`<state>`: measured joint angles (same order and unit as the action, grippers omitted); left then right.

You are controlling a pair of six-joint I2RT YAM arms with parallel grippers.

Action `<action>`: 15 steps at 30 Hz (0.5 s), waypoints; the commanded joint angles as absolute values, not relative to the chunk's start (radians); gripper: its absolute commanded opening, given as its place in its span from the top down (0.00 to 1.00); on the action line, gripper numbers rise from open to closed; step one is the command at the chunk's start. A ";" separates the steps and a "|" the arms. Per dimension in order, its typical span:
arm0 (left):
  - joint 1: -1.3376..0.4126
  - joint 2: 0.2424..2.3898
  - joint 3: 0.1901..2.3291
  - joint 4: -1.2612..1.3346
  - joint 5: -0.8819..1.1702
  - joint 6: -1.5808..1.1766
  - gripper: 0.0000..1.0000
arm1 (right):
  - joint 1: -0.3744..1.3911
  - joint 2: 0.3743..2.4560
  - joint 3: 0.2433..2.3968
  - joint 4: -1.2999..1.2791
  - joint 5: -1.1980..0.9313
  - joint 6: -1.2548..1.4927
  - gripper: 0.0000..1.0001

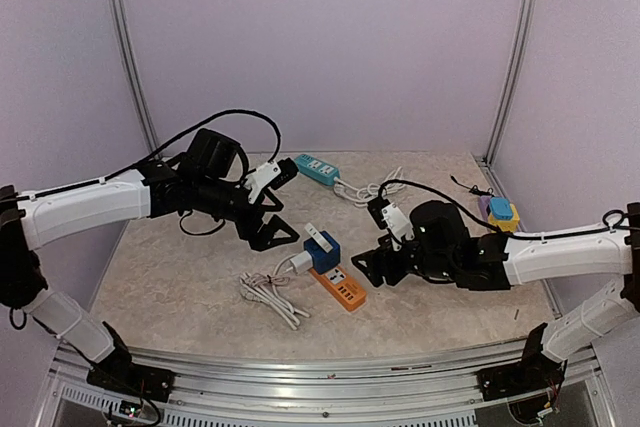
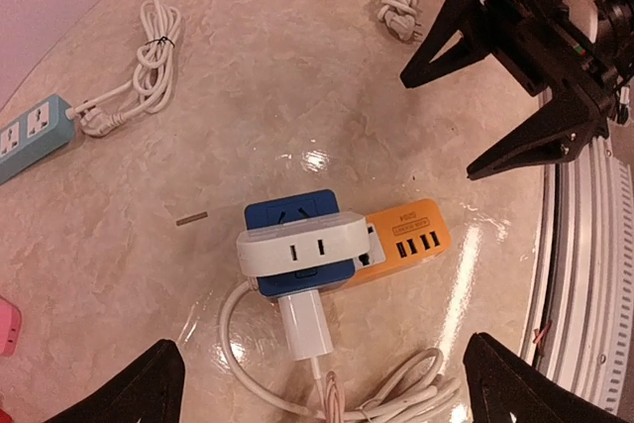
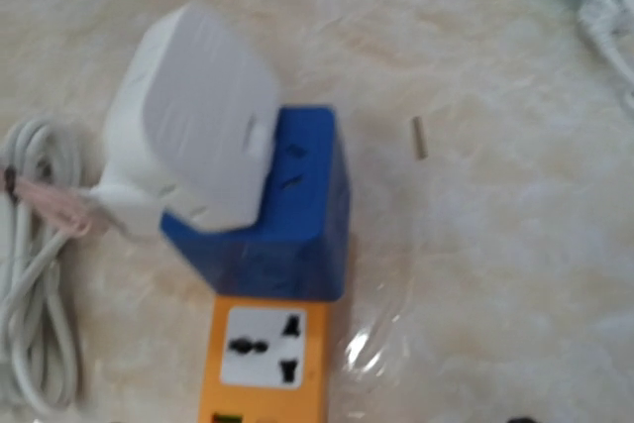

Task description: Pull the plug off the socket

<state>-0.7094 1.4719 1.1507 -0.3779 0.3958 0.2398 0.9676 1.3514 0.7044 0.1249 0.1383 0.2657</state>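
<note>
White plastic plug (image 2: 300,248), likely light, stiff and slick, sits in the blue socket (image 2: 289,213) on the orange strip (image 2: 411,240), so I'd pinch its flat sides; both jaws gape wide, empty.

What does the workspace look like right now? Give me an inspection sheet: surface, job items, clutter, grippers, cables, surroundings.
Surface: glossy beige marbled table.
Job's things: white plug seated in the blue-and-white socket block, which sits on the end of the orange power strip.
Clutter: teal power strip at the back; purple-and-yellow block far right; small brown stick.
Grippers: left gripper open, up-left of the block; right gripper open, just right of it; neither touches it.
Cables: plug's white cord bundled in front; teal strip's white cord coiled beside it.
Surroundings: plain lilac walls, metal frame rails.
</note>
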 commanded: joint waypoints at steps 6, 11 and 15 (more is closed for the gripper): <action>-0.720 1.574 1.291 -0.490 0.389 0.642 0.08 | 0.937 1.344 0.645 0.202 0.040 0.277 0.19; -0.741 1.630 1.371 -0.546 0.355 0.731 0.10 | 0.924 1.347 0.640 0.207 0.022 0.283 0.19; -0.762 1.723 1.455 -0.643 0.273 0.782 0.14 | 0.901 1.324 0.615 0.221 0.004 0.299 0.19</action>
<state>-0.7376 1.6508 1.3895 -0.5320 0.3523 0.6846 0.9272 1.3479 0.6525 0.1905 0.0326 0.2798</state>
